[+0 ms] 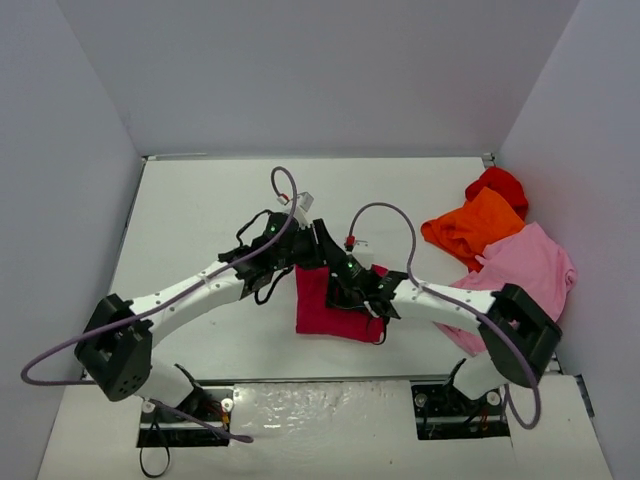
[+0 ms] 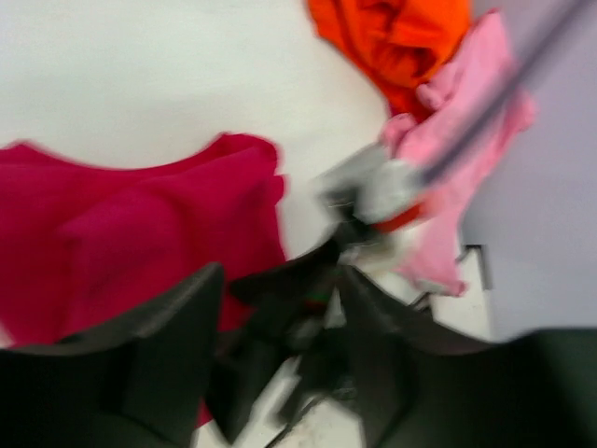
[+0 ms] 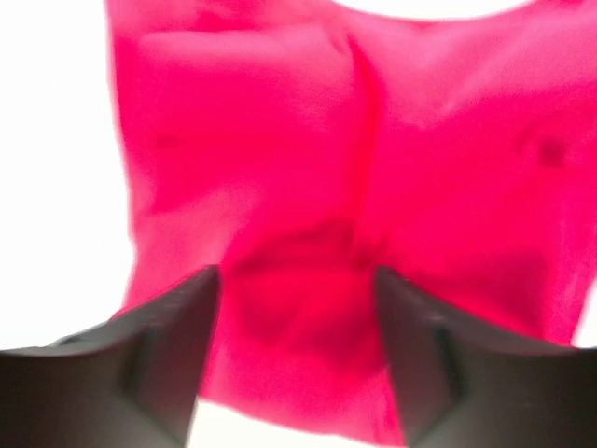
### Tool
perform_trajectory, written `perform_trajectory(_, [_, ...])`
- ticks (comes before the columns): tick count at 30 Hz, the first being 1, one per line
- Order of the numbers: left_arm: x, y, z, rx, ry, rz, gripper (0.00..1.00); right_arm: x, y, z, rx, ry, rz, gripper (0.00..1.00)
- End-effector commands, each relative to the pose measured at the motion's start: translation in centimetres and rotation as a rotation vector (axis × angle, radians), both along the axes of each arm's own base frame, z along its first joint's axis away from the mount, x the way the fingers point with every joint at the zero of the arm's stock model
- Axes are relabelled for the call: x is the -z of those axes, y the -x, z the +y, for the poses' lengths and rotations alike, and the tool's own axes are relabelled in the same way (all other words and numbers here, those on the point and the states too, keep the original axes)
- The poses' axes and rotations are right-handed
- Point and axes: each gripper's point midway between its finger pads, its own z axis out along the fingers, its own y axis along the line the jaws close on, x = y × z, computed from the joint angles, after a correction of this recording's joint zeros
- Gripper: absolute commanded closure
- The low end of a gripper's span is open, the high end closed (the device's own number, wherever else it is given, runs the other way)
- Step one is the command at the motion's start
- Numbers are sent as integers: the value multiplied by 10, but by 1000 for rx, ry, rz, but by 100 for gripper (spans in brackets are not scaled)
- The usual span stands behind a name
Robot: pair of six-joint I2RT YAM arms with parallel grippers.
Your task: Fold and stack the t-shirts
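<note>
Orange/pink/red tee heap (image 1: 480,225) R of raspberry tee (image 1: 325,305), partly under R arm (image 1: 450,300)

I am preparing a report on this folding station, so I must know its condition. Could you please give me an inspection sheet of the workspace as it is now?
Surface: white table, no damage seen.
Job's things: raspberry-red t-shirt folded, lying at the centre; orange t-shirt, bright red t-shirt and pale pink t-shirt crumpled together at the right side, not folded.
Clutter: nothing seen.
Grippers: left gripper near the raspberry-red t-shirt, right gripper over it; fingers apart on both, holding nothing.
Cables: purple cables loop above both wrists; one hangs beside the left base.
Surroundings: plain grey walls on three sides.
</note>
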Motion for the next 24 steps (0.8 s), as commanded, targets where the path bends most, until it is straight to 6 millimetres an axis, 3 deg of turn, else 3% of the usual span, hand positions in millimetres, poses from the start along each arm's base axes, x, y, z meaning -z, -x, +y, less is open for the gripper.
perform_trajectory(1, [-81, -8, 70, -213, -134, -263, 19, -126, -34, -7, -2, -39, -309, 15])
perform_trajectory(3, [-100, 6, 108, -292, -205, -294, 6, -194, -42, -13, 15, -102, -445, 3])
perform_trajectory(4, [-109, 12, 125, -330, -227, -311, 3, -217, -44, -20, 29, -113, -495, 0])
perform_trajectory(6, [-121, 22, 150, -385, -252, -335, 3, -240, -45, -33, 61, -108, -556, 0])
perform_trajectory(9, [-116, 37, 169, -398, -287, -315, 3, -259, -40, -47, 80, -123, -598, 0])
perform_trajectory(14, [-110, 71, 186, -385, -194, -291, 3, -256, -22, -43, 28, -202, -566, 0])
perform_trajectory(18, [-86, 92, 197, -389, -141, -243, 3, -244, -10, -51, 58, -262, -537, 0])
perform_trajectory(24, [-62, 94, 181, -341, -88, -200, 3, -173, -5, -49, 61, -198, -408, 0])
